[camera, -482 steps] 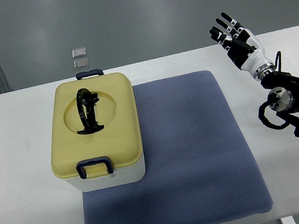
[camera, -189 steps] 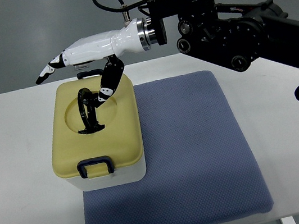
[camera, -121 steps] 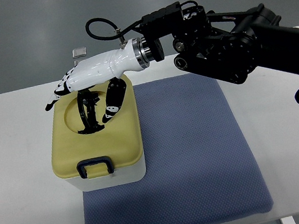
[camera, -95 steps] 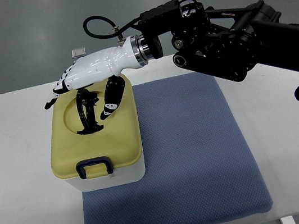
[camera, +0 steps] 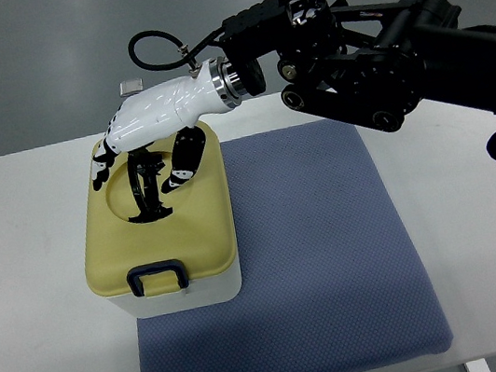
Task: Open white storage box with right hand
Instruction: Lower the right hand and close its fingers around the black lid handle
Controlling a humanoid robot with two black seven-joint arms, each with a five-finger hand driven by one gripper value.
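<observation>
The white storage box [camera: 185, 295] with a pale yellow lid [camera: 189, 228] stands on the left of the table, partly on a blue mat. A black handle [camera: 147, 191] lies in the round recess of the lid. My right hand [camera: 136, 166], white with dark fingertips, reaches in from the right over the lid. Its fingers [camera: 101, 164] curl down on the left of the handle and the thumb [camera: 181, 166] hangs on the right. The handle sits between them, ungrasped. The lid is down, with the front latch [camera: 156, 279] flat. The left arm is out of sight.
The blue mat [camera: 326, 259] covers the middle of the white table [camera: 31, 305]. My dark right arm [camera: 378, 52] spans the upper right above the mat. Two small silvery squares [camera: 130, 89] lie on the floor beyond the table's far edge.
My right arm swung in from the right side of the table to above the box. Over the last second the hand lowered and its fingers curled down around the handle.
</observation>
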